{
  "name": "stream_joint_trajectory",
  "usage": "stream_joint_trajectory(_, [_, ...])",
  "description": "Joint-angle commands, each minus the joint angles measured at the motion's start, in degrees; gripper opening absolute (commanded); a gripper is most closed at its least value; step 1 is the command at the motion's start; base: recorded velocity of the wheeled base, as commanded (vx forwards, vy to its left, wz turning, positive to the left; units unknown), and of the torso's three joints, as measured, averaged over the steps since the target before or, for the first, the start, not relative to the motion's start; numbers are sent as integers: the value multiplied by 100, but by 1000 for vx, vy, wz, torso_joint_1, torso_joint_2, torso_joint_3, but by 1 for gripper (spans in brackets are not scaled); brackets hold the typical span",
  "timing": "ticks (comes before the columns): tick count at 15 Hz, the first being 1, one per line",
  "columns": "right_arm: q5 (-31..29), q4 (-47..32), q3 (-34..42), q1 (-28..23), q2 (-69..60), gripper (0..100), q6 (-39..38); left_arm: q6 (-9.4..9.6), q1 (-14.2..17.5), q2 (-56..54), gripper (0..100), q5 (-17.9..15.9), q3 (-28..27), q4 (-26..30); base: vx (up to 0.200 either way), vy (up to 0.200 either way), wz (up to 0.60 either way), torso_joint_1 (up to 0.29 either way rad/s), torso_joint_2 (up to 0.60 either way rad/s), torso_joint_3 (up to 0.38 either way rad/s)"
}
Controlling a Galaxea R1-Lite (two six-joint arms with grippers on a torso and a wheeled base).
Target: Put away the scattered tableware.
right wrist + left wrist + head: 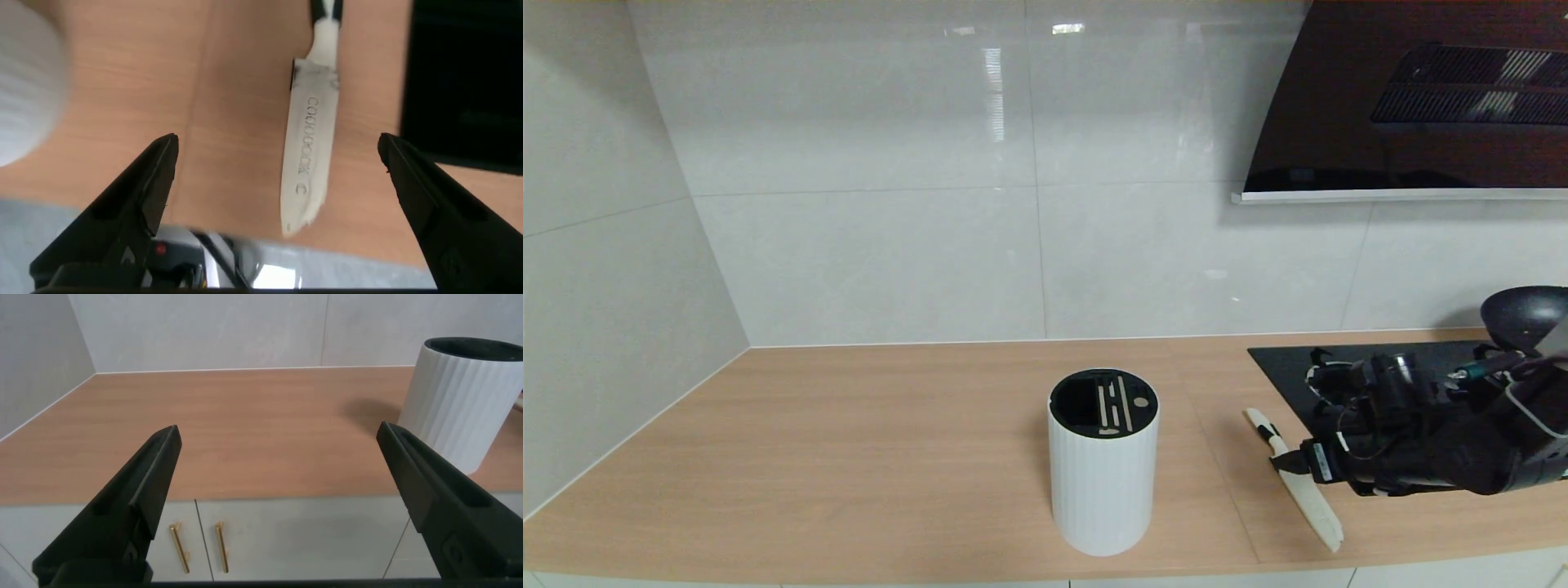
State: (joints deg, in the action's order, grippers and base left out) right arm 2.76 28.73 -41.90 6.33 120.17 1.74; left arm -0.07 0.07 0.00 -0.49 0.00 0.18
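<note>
Two things matter on the wooden counter (849, 457): a white ribbed holder (1103, 482) and a knife (1313, 508) with a pale cream blade. The holder is a tall cylinder standing upright near the counter's front edge, about midway along it. Its black top has one wide opening, several narrow slots and a small round hole. The knife lies flat to the holder's right, apart from it and just beside the near left corner of a black cooktop (1282, 367). Its handle, pale with dark bands, points toward the wall, and its tip comes close to the front edge. The right claw (276, 145) hangs above the knife with its two dark fingers (147, 196) spread wide. The blade lies in the gap below them and nothing is gripped. The head view shows that arm reaching in from the right over the cooktop's near edge. The left claw (278, 431) is likewise released and holds nothing. It sits out in front of the counter at about the height of its surface and faces along the wood toward the wall. Below the counter's front edge hang pale cabinet doors (294, 539) with two slim gold handles (179, 547). A dark rounded pot (1527, 314) sits at the cooktop's far right. A glossy dark range hood (1405, 98) is mounted on the light tiled wall (890, 163) above it.
</note>
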Motion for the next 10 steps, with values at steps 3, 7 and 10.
stream_joint_trajectory(3, [23, 9, -460, -35, 1131, 100, 19, -1, 1, 0, 100, -4, 0, -1, 0, 0, 0, 0, 0, 0])
stream_joint_trajectory(7, [6, 9, -802, -105, 1386, 100, -7, -1, 1, 0, 100, -4, 0, -1, 0, 0, 0, 0, 0, 0])
stream_joint_trajectory(10, [-12, 9, -1013, -141, 1509, 100, -51, -1, 1, 0, 100, 5, 0, -1, 0, 0, 0, 0, 0, 0])
